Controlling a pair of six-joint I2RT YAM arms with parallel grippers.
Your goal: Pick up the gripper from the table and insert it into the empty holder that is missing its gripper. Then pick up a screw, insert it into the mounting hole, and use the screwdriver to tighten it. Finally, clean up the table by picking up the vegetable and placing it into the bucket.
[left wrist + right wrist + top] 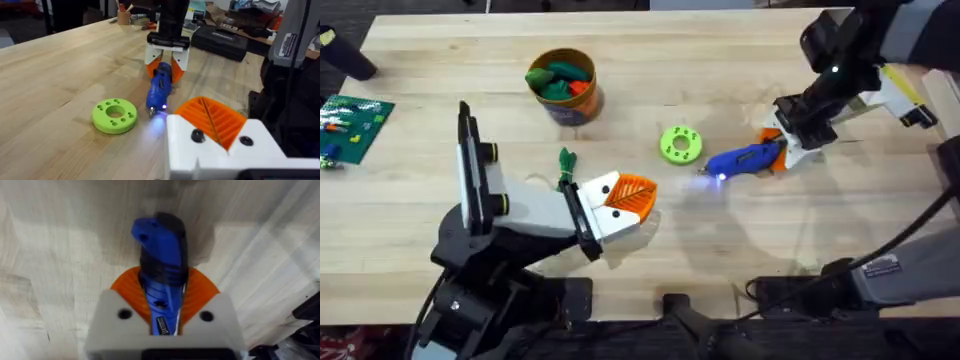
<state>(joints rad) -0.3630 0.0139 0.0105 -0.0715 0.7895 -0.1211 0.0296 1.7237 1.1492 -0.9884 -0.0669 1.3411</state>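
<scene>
We see the right fingers (788,148) clamped on the lit screwdriver (745,160) mid-bench, the left fingers shut; an off-centre hold risks bit slip.

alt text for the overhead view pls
The right gripper clamps a blue power screwdriver lying on the wooden table, its tip lit beside a bright-green holed disc. The left gripper sits near centre.
</scene>
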